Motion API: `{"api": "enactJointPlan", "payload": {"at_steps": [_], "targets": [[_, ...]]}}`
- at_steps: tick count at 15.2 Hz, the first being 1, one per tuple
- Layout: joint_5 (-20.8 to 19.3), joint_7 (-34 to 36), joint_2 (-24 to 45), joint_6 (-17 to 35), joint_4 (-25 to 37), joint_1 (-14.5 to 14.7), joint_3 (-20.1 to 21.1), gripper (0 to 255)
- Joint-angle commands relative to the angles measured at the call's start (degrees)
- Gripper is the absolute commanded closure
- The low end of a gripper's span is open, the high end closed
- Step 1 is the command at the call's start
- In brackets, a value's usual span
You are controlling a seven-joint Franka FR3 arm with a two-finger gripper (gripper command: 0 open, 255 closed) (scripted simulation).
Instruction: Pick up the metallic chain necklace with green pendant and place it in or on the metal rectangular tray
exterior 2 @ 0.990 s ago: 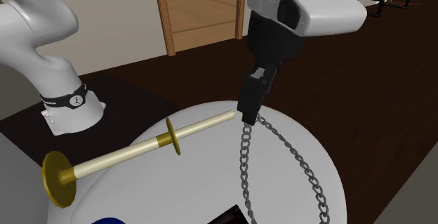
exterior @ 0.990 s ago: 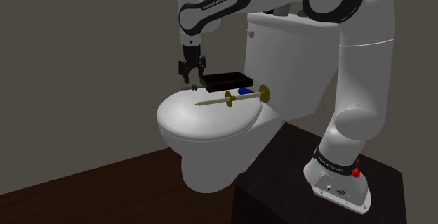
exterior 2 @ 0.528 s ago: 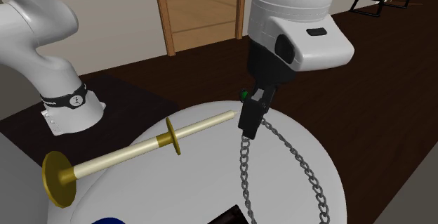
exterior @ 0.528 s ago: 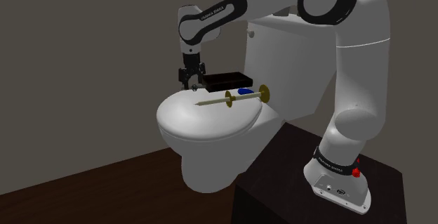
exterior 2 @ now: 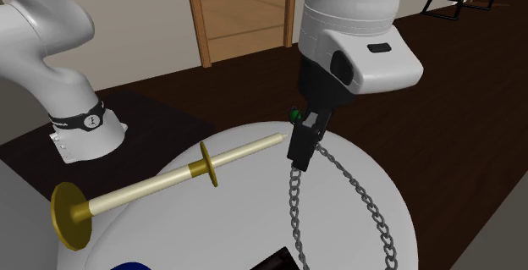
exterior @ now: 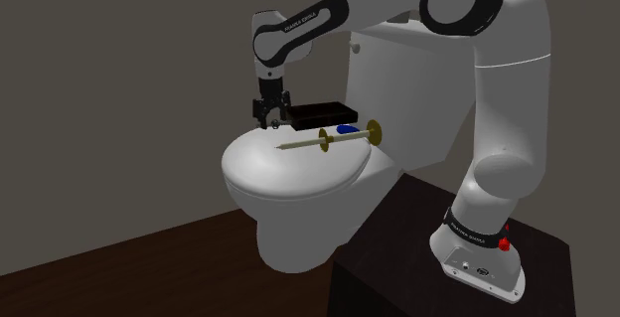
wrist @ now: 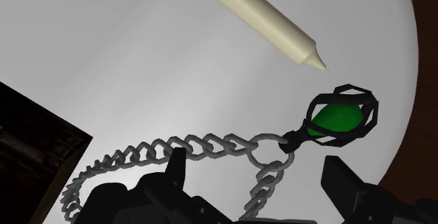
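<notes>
On the closed toilet lid (exterior: 288, 171), the necklace (exterior 2: 294, 201) lies flat. Its green pendant (wrist: 335, 117) sits close to the lid's rim, and the two strands of chain trail back toward the dark tray (exterior: 318, 113) at the lid's rear edge, by the tank. The gripper (wrist: 260, 180) hangs low over the chain with its fingers spread, one on each side of the links and gripping nothing. The pendant lies just past the fingertips rather than between them. That aim seems sensible, since the thin links are easier to pinch than the caged stone. Whether the fingertips touch the lid is hard to tell. A cream rod (exterior 2: 161, 182) with brass discs lies just beside the necklace, its tip near the pendant.
</notes>
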Motion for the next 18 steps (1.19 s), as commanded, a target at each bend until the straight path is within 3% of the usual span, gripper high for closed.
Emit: {"api": "enactJointPlan", "payload": {"at_steps": [1, 10, 18], "targets": [[0.0, 0.0, 0.0, 0.0, 0.0, 0.0, 0.0, 255], [0.0, 0.0, 0.0, 0.0, 0.0, 0.0, 0.0, 255], [0.3, 0.0, -1.9, -5.4, 3.6, -0.1, 0.1, 255]]}}
